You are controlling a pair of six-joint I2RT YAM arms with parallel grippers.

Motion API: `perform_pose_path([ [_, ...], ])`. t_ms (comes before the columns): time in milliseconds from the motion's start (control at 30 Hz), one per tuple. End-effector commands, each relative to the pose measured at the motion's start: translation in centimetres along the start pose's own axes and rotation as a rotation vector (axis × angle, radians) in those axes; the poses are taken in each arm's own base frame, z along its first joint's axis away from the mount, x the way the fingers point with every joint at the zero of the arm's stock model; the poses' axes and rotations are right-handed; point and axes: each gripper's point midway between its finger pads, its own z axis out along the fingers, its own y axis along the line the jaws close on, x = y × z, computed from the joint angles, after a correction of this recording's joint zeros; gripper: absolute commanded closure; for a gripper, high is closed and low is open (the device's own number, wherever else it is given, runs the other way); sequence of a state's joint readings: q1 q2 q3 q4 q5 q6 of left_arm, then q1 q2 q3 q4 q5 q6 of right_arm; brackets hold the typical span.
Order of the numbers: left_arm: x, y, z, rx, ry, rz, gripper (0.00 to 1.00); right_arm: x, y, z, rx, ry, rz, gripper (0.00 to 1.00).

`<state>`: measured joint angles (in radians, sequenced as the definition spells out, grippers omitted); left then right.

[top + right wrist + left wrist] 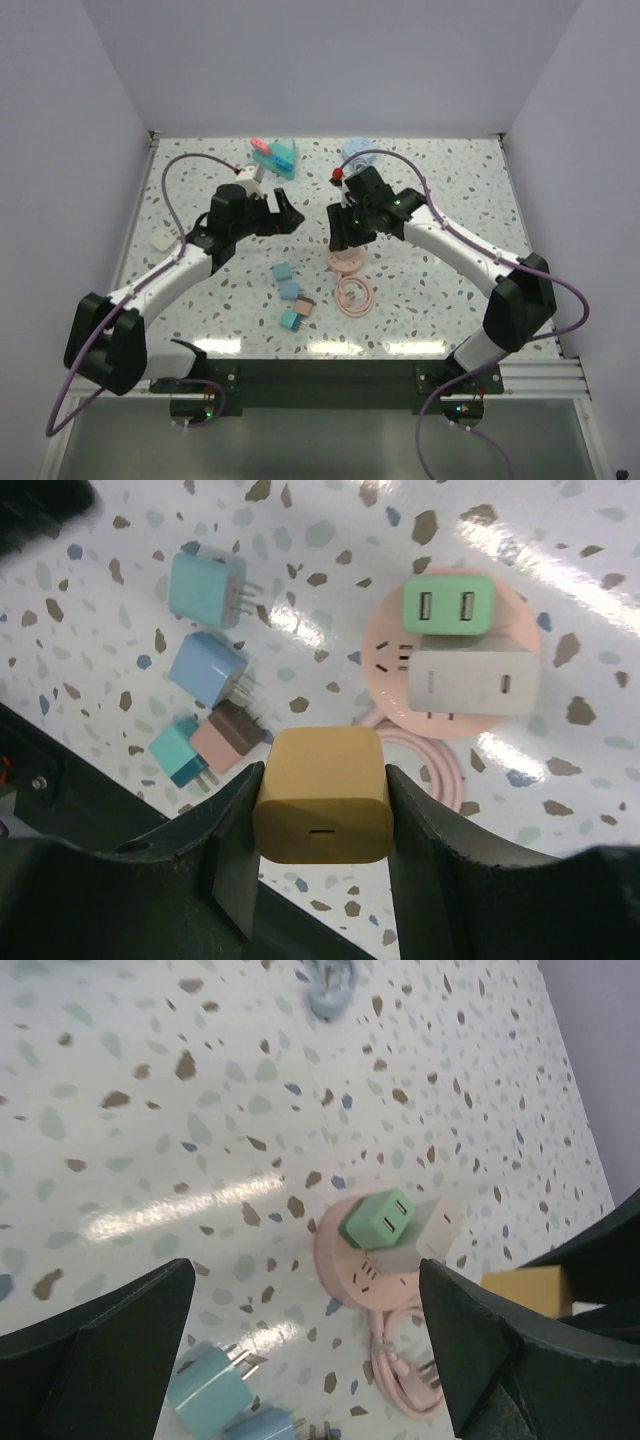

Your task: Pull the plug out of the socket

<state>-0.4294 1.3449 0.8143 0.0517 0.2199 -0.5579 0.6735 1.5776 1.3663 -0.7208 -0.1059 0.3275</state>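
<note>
A round pink socket (347, 262) lies mid-table, with a green plug (449, 607) and a white plug (470, 680) plugged into its top. My right gripper (322, 810) is shut on a tan-yellow plug (322, 795) and holds it in the air, clear of the socket (395, 665), just in front of it. My left gripper (290, 215) is open and empty, hovering left of the socket (365, 1265). The green plug (378, 1218) and the tan-yellow plug (525, 1290) also show in the left wrist view.
Several loose plugs lie near the socket: teal (205, 588), blue (208, 670), pink-brown (230, 738). The socket's pink cable (355, 297) is coiled in front of it. Teal and pink blocks (275, 155) and a pale blue item (360, 152) sit at the back, a white object (162, 241) at the left.
</note>
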Motion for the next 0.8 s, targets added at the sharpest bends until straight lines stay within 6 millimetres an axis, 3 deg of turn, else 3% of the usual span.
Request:
perform_pose_path([
  [0, -4.8, 2.2, -2.7, -0.14, -0.167, -0.016, 0.0, 2.6, 2.8, 2.4, -0.119, 0.101, -0.014, 1.0],
  [67, -4.6, 3.4, -3.6, -0.179, -0.156, -0.031, 0.0, 2.9, 4.6, 3.5, -0.146, 0.107, -0.054, 1.0],
  [200, -4.4, 4.3, -4.2, -0.196, -0.148, -0.04, 0.0, 4.5, 6.0, 7.0, -0.138, 0.187, -0.097, 1.0],
  [267, -4.4, 3.9, -4.5, -0.169, -0.157, -0.033, 0.0, 5.9, 5.4, 9.4, -0.079, 0.255, -0.115, 1.0],
  [300, -4.3, 3.8, -4.5, -0.157, -0.162, -0.033, 0.0, 5.4, 5.7, 9.8, -0.074, 0.253, -0.129, 1.0],
  [467, -4.6, 2.6, -5.0, -0.112, -0.142, -0.052, 0.0, 6.5, 6.5, 12.4, -0.079, 0.331, -0.175, 0.99],
  [533, -4.7, 2.2, -5.2, -0.092, -0.144, -0.049, 0.0, 6.0, 7.2, 12.6, -0.096, 0.328, -0.189, 0.86],
  [567, -4.7, 2.1, -5.2, -0.086, -0.146, -0.047, 0.0, 6.2, 7.2, 12.7, -0.096, 0.34, -0.193, 0.74],
  [600, -4.6, 2.2, -5.2, -0.09, -0.148, -0.048, 0.0, 5.8, 7.4, 12.8, -0.095, 0.332, -0.194, 0.53],
  [667, -4.6, 2.6, -5.2, -0.105, -0.153, -0.042, 0.0, 5.1, 7.5, 12.4, -0.09, 0.318, -0.202, 0.33],
  [700, -4.4, 2.7, -5.2, -0.108, -0.149, -0.04, 0.0, 4.4, 7.6, 11.8, -0.086, 0.299, -0.203, 0.02],
  [767, -4.3, 2.8, -5.3, -0.112, -0.145, -0.03, 0.0, 3.2, 7.4, 10.7, -0.051, 0.251, -0.204, 0.01],
])
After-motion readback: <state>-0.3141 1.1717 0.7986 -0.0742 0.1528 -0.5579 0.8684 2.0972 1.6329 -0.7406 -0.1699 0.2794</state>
